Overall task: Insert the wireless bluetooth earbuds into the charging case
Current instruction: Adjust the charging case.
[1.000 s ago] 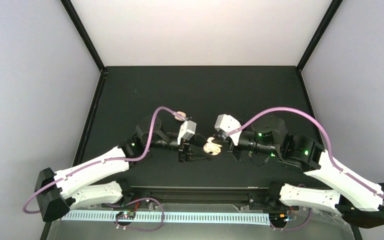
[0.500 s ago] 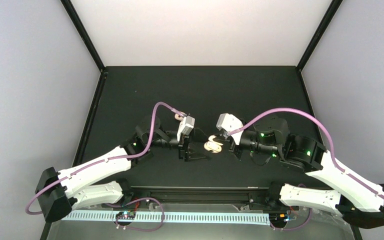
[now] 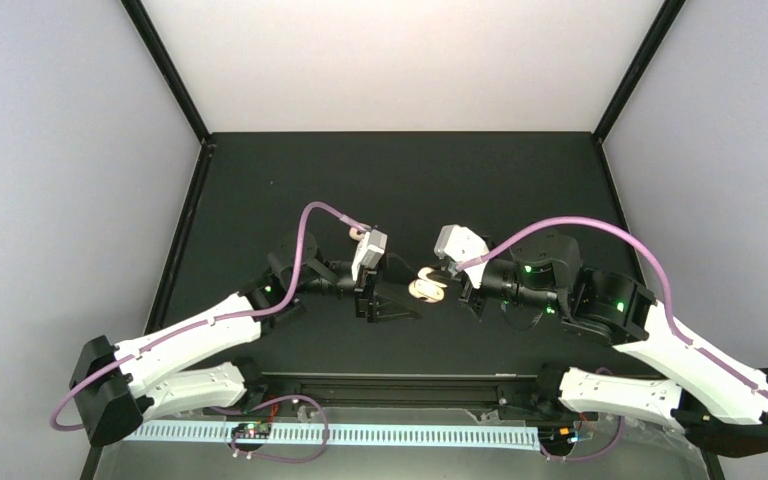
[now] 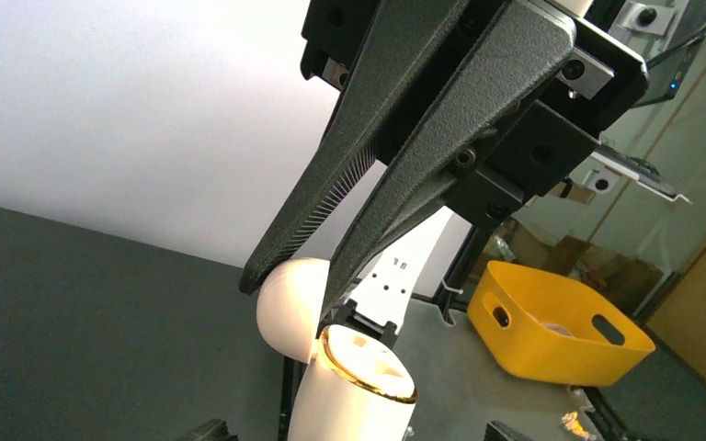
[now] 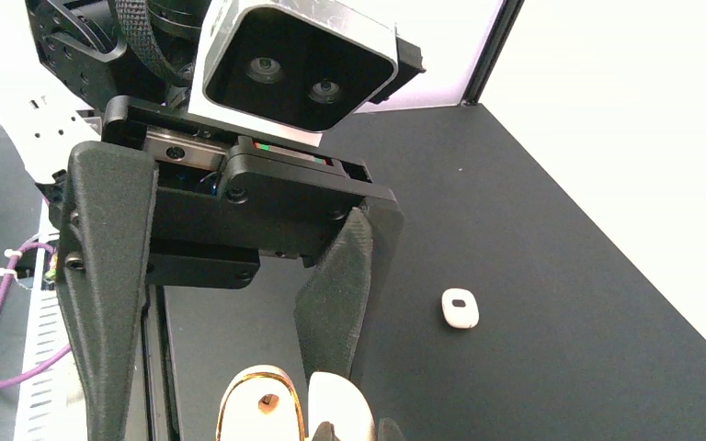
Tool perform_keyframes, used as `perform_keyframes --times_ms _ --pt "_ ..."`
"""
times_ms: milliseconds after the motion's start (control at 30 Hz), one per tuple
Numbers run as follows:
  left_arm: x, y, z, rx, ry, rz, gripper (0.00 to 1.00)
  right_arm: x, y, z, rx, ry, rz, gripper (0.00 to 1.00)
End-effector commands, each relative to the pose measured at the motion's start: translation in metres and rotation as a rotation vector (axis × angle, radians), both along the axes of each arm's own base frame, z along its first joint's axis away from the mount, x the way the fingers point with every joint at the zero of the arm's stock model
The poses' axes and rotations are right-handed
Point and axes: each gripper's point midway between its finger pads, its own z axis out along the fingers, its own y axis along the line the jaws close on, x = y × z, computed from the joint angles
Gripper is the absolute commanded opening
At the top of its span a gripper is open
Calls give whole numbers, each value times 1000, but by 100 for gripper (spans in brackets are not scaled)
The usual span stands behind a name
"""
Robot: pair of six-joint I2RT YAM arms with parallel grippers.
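Note:
The charging case (image 3: 427,289) is cream with a gold rim and hangs open above the table between my two grippers. My right gripper (image 3: 447,290) is shut on its lid (image 4: 287,303); in the right wrist view its tips (image 5: 356,429) pinch the lid (image 5: 338,409) at the bottom edge. The base (image 4: 358,395) hangs below the lid, with two sockets that look empty. My left gripper (image 3: 410,298) is open, its fingers spread wide on either side of the case without touching it (image 4: 357,430). No earbud shows clearly.
A small white rounded piece with a dark oval mark (image 5: 460,309) lies on the black table beyond the left gripper, and shows pinkish in the top view (image 3: 358,232). A yellow bin (image 4: 556,322) stands off the table.
My left gripper has let go of the case, opened and drawn back a little to the left. The case stays in my right gripper and has shifted slightly away from the arm bases.

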Motion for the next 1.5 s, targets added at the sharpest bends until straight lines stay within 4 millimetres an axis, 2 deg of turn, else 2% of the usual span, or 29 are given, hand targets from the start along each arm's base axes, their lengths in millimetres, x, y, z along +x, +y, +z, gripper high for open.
perform_keyframes --times_ms 0,167,433,600,833,967,1067,1200,1467 --pt "-1 -2 14 -33 -31 -19 70 -3 2 15 40 -16 18 1" --pt "1 -5 14 -21 -36 -19 62 -5 3 15 42 -8 28 1" --pt "1 -4 25 -42 -54 -14 57 -6 5 10 34 2 34 1" --pt "0 -3 28 -49 -61 -14 48 -6 5 9 34 4 35 1" --pt "-1 -4 23 -35 -51 -26 40 -6 4 10 38 2 34 1" --pt "-1 -4 20 -28 -47 -29 40 -6 4 10 39 1 32 1" --pt "-2 -4 18 -23 -45 -34 50 -6 4 10 38 1 32 1" --pt "-2 -5 17 -18 -44 -37 49 -6 4 10 38 3 32 1" --pt "-3 -5 15 -12 -50 -44 28 -6 4 11 42 2 33 1"
